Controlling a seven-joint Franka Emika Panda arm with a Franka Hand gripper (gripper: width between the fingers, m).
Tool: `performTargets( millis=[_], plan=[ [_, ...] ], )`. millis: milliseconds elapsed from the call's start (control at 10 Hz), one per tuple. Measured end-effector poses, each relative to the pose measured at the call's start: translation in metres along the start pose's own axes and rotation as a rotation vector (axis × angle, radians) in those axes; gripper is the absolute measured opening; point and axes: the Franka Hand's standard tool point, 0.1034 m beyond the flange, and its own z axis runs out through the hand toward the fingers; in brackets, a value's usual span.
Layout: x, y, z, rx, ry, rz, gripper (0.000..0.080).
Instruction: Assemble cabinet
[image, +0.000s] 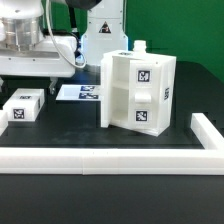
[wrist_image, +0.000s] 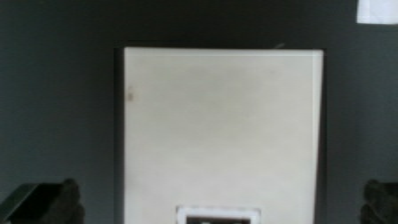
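nearest you in the exterior view is the long low white border rail (image: 90, 160), running across the table (image: 60, 135) and turning back at the exterior view's right. behind it the cabinet (image: 138, 90) stands upright on the dark table, near the middle and a little toward the exterior view's right. you can see square black-and-white tags (image: 143, 74) on its faces, their patterns too small to read. at the exterior view's left sits a small white tagged block (image: 22, 106), well apart from the cabinet. farther back the marker board (image: 80, 92) lies flat, and the arm (image: 25, 40) hangs over the rear left. in your wrist view the end effector (wrist_image: 214, 197) is released. its fingers (wrist_image: 47, 200) are spread wide on either side of a plain white part (wrist_image: 222, 110) with one tag (wrist_image: 221, 213) at its end, and a dark gap separates each finger from it.
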Motion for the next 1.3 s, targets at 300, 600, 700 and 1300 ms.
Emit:
performTargets(
  millis=[300, 600, 700, 1300],
  plan=[
    [-0.002, -0.001, 0.008, 0.004, -0.015, -0.028, 0.0797],
    [-0.002, 0.000, 0.012, 0.005, -0.019, -0.045, 0.0797],
    [-0.003, 0.000, 0.013, 0.005, -0.021, -0.047, 0.0797],
    [0.003, -0.010, 0.011, -0.011, -0.004, -0.070, 0.0561]
  ],
)
